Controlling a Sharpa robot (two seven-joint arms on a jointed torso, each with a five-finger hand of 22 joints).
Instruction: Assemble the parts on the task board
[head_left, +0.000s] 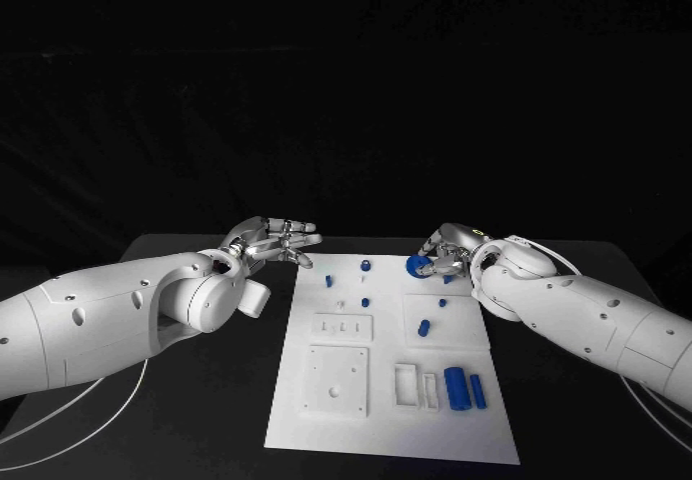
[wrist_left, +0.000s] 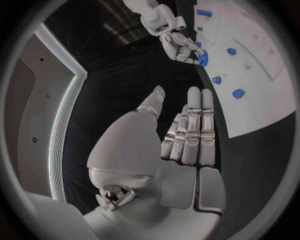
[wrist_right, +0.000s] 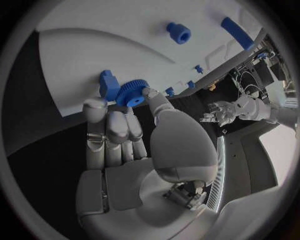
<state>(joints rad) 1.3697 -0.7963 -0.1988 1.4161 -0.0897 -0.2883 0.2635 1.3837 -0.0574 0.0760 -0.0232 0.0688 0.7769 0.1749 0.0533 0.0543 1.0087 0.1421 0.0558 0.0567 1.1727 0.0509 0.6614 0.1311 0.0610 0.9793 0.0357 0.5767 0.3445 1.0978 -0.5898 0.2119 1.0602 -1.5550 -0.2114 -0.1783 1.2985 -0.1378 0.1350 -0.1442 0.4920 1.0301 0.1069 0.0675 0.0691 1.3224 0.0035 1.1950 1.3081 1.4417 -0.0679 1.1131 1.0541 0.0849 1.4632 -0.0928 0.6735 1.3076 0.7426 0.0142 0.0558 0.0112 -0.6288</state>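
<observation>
At the board's (head_left: 389, 440) far right edge, my right hand (head_left: 441, 257) pinches a blue gear (wrist_right: 130, 92) beside a blue block (wrist_right: 108, 84). Left hand (head_left: 271, 240) hovers released off the board. Next I'd seat the gear, aligning it carefully.

Looks like a robotics lab or test cell to me. I'm working at a black desk (head_left: 216, 400) with dark surroundings all round it, no household stuff. A white task board (head_left: 325, 420) with cut-outs and small blue parts (head_left: 463, 388) sits mid-desk, a bench-test fixture. From the right wrist view I see exposed wiring and equipment (wrist_right: 250, 82) past the desk edge, plus a lit white strip (wrist_left: 62, 125) along a panel.
</observation>
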